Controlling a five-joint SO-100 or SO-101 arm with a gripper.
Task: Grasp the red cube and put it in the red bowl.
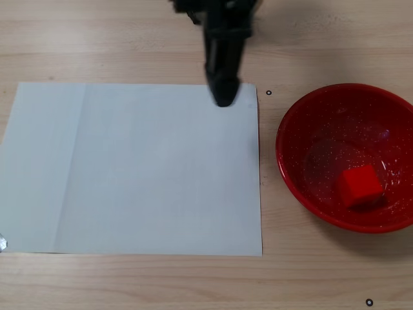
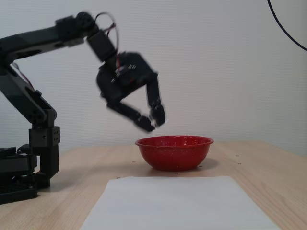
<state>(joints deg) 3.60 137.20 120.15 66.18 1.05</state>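
Note:
The red cube [image 1: 361,185] lies inside the red bowl [image 1: 303,116], right of its centre, in a fixed view from above. In a fixed view from the side the bowl [image 2: 174,153] stands on the table and its wall hides the cube. My gripper [image 2: 153,122] hangs in the air above and left of the bowl's rim. Its fingertips are close together with nothing between them. From above, the gripper [image 1: 224,97] shows as one dark narrow shape over the top edge of the paper, left of the bowl.
A white sheet of paper [image 1: 135,171] lies on the wooden table left of the bowl and also shows from the side [image 2: 182,201]. The arm's base [image 2: 29,163] stands at the left. Small black marks [image 1: 268,92] dot the table.

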